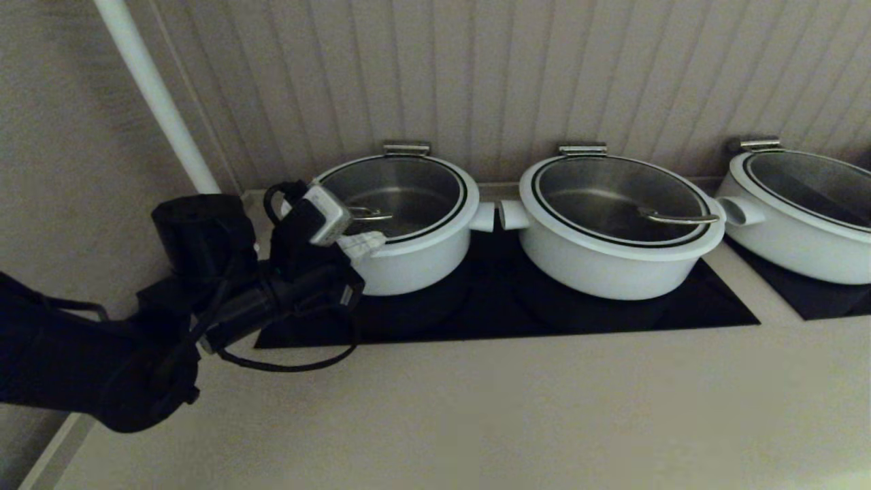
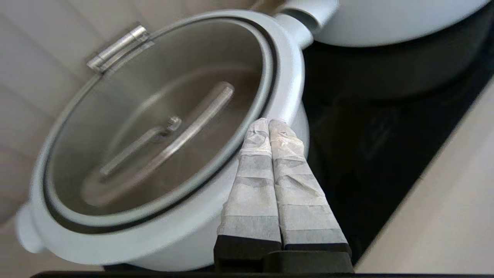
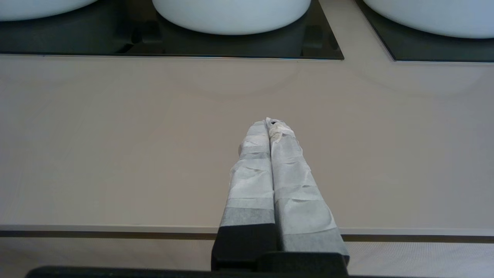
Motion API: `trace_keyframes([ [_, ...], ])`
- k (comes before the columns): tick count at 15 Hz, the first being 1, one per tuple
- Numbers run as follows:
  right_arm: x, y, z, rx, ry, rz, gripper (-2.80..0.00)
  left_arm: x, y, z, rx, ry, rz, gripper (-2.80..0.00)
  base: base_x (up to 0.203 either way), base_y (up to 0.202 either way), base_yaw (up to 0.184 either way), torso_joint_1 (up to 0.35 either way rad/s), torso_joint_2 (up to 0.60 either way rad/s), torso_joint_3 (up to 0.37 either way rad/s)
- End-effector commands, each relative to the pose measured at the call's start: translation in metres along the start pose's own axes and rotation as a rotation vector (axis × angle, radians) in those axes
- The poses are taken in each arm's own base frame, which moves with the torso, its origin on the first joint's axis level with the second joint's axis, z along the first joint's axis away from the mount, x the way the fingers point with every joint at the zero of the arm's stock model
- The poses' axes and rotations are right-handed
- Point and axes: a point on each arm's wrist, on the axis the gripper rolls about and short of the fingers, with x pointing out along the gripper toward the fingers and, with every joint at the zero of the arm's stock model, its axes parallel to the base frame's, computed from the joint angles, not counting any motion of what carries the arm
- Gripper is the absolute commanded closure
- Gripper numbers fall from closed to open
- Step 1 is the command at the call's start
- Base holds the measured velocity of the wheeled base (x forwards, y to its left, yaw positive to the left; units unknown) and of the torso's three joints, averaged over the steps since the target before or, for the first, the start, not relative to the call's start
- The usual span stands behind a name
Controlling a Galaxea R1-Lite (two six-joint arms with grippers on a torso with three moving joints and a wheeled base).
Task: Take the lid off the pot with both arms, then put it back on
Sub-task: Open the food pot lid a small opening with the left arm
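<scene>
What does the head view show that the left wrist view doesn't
Only the head view shows the third pot at far right, the white pole, and the whole left arm. Both views show the left gripper with fingers pressed together, tips at the lid's white rim. Both show the lid closed on the pot, its steel loop handle and the neighbouring pot. The right gripper appears in neither.

The pot (image 1: 415,255) was white with a grey steel lining, its clear lid (image 1: 401,197) ringed in black. It stood on a black hob (image 1: 476,313) set in a beige counter (image 1: 476,408).
</scene>
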Motion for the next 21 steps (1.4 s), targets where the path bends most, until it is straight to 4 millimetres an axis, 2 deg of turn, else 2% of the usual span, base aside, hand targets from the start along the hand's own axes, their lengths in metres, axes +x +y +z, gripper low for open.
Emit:
trace_keyframes([
  [1, 0.0, 0.0, 0.0, 0.0, 0.002, 0.0, 0.0, 0.004, 0.004, 0.004, 0.015, -0.02, 0.012, 0.0, 0.0, 0.0, 0.0, 0.0, 0.0, 0.0],
  [10, 0.0, 0.0, 0.0, 0.0, 0.002, 0.0, 0.0, 0.003, 0.008, 0.011, 0.031, -0.043, 0.027, 0.0, 0.0, 0.0, 0.0, 0.0, 0.0, 0.0],
  [16, 0.0, 0.0, 0.0, 0.0, 0.002, 0.001, 0.0, -0.001, 0.004, -0.001, 0.029, 0.003, 0.014, 0.0, 0.0, 0.0, 0.0, 0.0, 0.0, 0.0],
  [21, 0.0, 0.0, 0.0, 0.0, 0.002, 0.0, 0.0, 0.01, 0.004, -0.008, 0.024, 0.015, 0.006, 0.0, 0.0, 0.0, 0.0, 0.0, 0.0, 0.0],
])
